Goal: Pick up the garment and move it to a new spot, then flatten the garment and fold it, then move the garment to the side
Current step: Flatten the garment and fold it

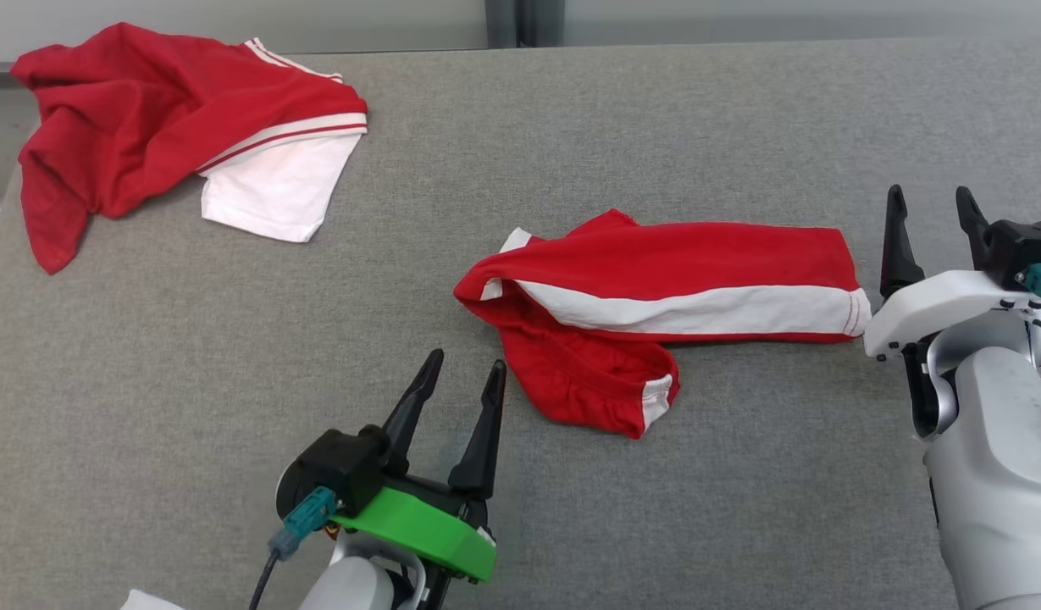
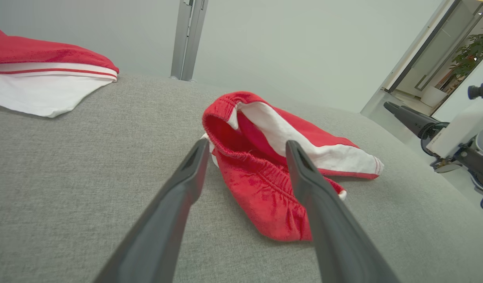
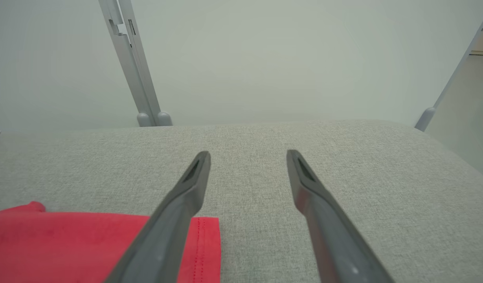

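Red shorts (image 1: pixel 672 254) lie on the grey table (image 1: pixel 571 127); left gripper (image 1: pixel 468 358) and right gripper (image 1: pixel 928 190) fingers spread wide, empty.

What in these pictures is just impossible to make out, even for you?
- White scrap, head view: cut off by the bottom edge, so unidentifiable.
- Red shorts, right wrist view: mostly cut off by the left and bottom edges.
- Crumpled red-and-white garment, left wrist view: cut off by the left edge; its type is unclear.
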### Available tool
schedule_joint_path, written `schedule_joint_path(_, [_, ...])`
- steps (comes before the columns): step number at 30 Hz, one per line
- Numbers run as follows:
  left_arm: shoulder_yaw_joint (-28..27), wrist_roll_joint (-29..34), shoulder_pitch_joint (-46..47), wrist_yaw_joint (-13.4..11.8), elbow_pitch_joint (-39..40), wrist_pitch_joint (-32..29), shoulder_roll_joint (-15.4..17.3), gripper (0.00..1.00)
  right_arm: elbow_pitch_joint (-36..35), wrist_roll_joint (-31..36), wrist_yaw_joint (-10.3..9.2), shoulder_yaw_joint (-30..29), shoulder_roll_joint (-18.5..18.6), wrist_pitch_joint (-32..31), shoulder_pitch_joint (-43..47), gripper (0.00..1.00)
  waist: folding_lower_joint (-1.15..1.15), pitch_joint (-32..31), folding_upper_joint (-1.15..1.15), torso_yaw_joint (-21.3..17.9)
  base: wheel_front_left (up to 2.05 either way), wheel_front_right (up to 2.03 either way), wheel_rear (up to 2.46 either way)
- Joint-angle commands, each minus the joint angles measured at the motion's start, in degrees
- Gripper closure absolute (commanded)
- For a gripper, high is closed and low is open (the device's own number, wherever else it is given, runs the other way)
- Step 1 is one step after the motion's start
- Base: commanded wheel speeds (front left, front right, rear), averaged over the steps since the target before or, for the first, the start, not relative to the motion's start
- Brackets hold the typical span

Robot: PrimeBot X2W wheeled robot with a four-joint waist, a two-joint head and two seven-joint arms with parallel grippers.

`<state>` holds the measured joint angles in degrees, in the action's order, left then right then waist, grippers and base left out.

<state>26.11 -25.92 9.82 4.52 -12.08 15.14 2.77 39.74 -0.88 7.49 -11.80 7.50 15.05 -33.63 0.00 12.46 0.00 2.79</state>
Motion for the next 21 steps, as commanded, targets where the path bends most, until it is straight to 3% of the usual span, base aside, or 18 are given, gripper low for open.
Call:
schedule_joint_path(1, [0.79,-0.62,1.12,0.03,-0.61,0.01,0.22,0.0,-2.02,-0.69,0.0,-0.04,-0.49,0.19,1.75,0.0,0.0,-1.06,0.0,-1.56,0.0,0.0,0.0])
schedule_joint_path(12, [1.54,-6.86,7.21,-2.8,-9.75,0.0,0.25,0.0,-19.03,-4.59,0.0,3.26,-4.16,0.19,12.8,0.0,0.0,-1.22,0.0,-7.4,0.0,0.0,0.0])
schedule_joint_path(21, [-3.87,-7.13,11.41,-4.66,-15.96,0.01,0.25,0.0,-24.45,-9.55,0.0,5.74,-4.59,0.19,17.64,0.0,0.0,0.03,0.0,-11.4,0.0,0.0,0.0])
